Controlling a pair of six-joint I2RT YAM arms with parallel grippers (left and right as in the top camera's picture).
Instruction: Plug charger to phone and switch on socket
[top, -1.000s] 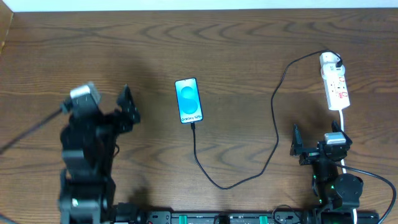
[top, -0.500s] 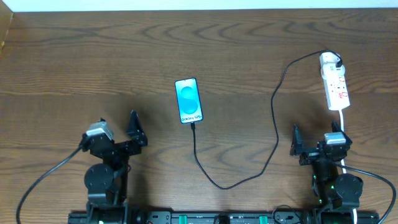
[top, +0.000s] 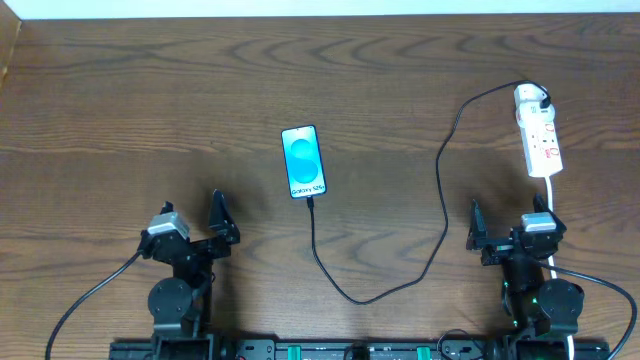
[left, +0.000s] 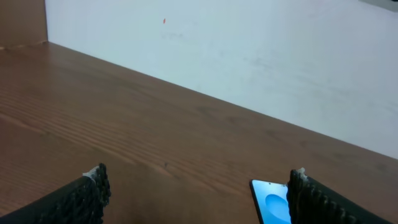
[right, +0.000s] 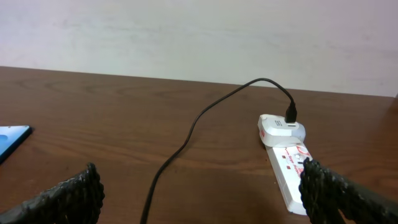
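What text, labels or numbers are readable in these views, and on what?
"Galaxy": dark, on the phone screen, at its end nearest the robot; the characters after it are too small to read.
Red markings on the socket: too blurred to read.
Nothing else carries text.

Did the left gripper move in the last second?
Yes. In the overhead view the left gripper has pulled back from about level with the phone to about level with its near end; the phone stayed put.
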